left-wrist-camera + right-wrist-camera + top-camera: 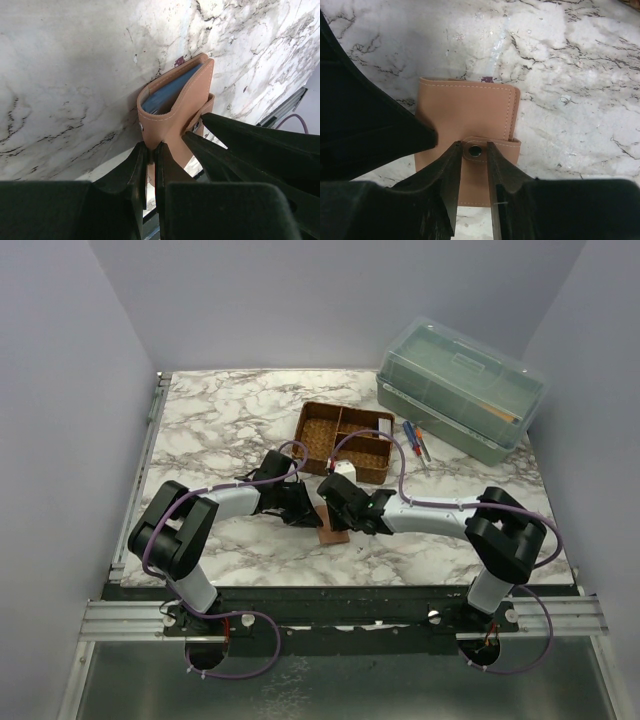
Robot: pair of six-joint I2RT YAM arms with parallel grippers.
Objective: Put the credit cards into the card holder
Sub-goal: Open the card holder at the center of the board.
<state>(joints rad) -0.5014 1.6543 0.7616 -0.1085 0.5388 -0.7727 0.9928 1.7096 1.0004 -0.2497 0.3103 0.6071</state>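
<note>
The tan card holder (332, 527) lies on the marble near the front edge, between both grippers. In the left wrist view the card holder (175, 110) stands partly folded. Bluish layers (165, 94) show inside the fold; I cannot tell whether they are credit cards or pockets. No loose credit cards are in view. My left gripper (150, 146) is shut on the holder's tan cover edge. My right gripper (475, 146) is open just over the card holder (465, 110). Its fingers stand on either side of the snap stud (475, 150) on the tab, gripping nothing.
A brown woven divided tray (345, 440) sits just behind the grippers. A translucent green box (460, 390) stands at the back right, with red and blue pens (417, 440) in front of it. The table's metal edge rail (285, 107) runs close to the holder.
</note>
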